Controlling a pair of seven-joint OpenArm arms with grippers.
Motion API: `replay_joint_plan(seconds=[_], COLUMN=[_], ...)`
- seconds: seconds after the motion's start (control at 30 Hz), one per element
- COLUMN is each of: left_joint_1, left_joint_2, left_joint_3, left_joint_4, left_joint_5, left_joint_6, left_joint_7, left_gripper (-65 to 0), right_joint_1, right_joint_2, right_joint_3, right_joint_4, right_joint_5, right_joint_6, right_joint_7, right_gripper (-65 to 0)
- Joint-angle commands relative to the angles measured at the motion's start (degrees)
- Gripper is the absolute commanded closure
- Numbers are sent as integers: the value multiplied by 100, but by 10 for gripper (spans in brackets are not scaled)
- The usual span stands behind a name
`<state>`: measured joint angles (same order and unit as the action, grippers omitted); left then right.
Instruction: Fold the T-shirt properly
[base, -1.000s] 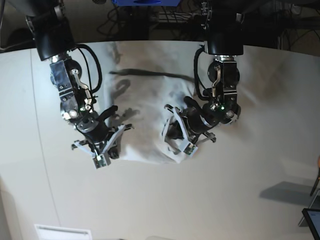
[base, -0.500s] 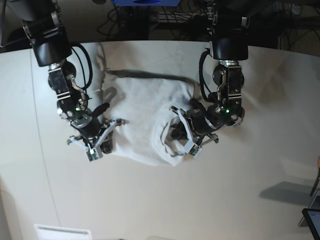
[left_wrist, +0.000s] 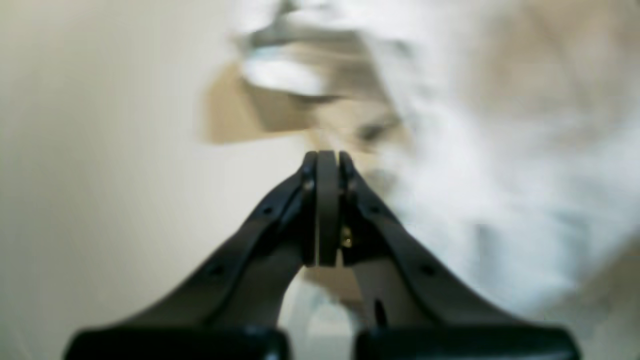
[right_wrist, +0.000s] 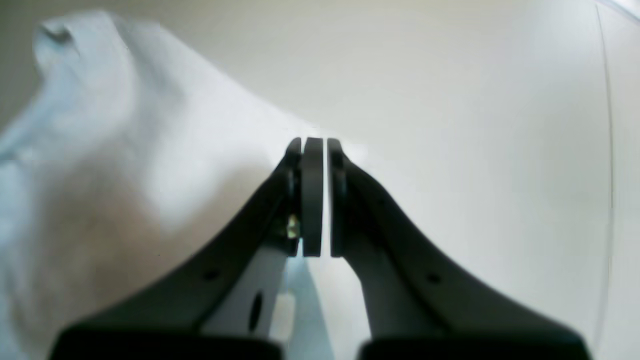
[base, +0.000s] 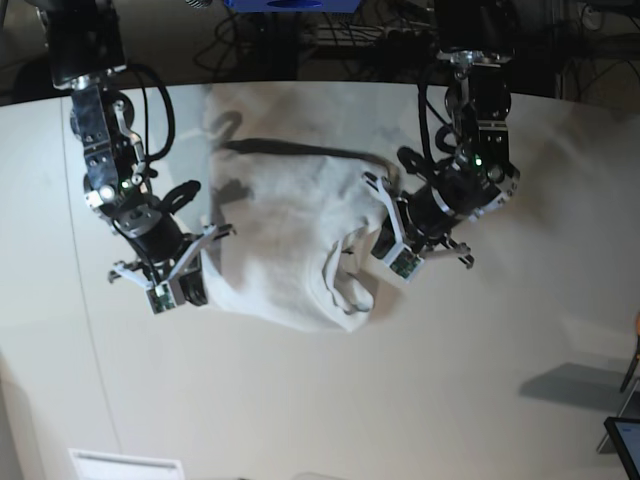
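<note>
The white T-shirt (base: 285, 235) lies bunched and partly raised over the middle of the off-white table (base: 480, 380), its round collar (base: 345, 280) drooping near the front. At its left corner my right gripper (base: 168, 292) is shut on the cloth. In the right wrist view the right gripper (right_wrist: 315, 145) has a thin strip of white between its pads, and the T-shirt (right_wrist: 100, 165) spreads off to the left. My left gripper (base: 398, 264) is shut at the shirt's right side. In the blurred left wrist view the left gripper (left_wrist: 327, 155) is pressed shut, with the T-shirt (left_wrist: 500, 190) beside it on the right.
Dark cables and equipment (base: 330, 40) crowd the space behind the table's far edge. A white label (base: 125, 465) sits at the front left edge. A dark object (base: 625, 440) pokes in at the lower right corner.
Both grippers have moved away from the front edge and apart, the right one to the left, the left one to the right. The shirt has come with them and is stretched wider.
</note>
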<state>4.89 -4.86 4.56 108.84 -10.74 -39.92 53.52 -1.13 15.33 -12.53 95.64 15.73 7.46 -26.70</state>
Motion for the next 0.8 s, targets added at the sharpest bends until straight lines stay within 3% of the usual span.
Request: replay_joint_plan(seconds=[0.0, 0.2, 0.43, 0.6, 0.77], left_joint_1=[140, 703, 764, 720, 281], left_joint_2=[16, 218, 192, 201, 209], left_joint_3=[-3, 15, -38, -3, -3], left_joint_4=[312, 567, 365, -207, -752], left_joint_5=[-64, -398, -354, 200, 331], left_joint_6=[-8, -8, -8, -8, -8], left_joint_7=[-81, -90, -108, -117, -125], left_gripper=[0, 0, 0, 0, 0], right_joint_1=[-24, -753, -1246, -1404, -1580], right_joint_2=[45, 54, 45, 18, -70], right_joint_3=[194, 792, 836, 818, 792], right_joint_4=[226, 375, 375, 375, 375], right_joint_5=[23, 23, 23, 23, 32], right_joint_6=[5, 5, 5, 5, 5], right_joint_7=[116, -16, -16, -42, -42], right_gripper=[-20, -20, -20, -20, -20])
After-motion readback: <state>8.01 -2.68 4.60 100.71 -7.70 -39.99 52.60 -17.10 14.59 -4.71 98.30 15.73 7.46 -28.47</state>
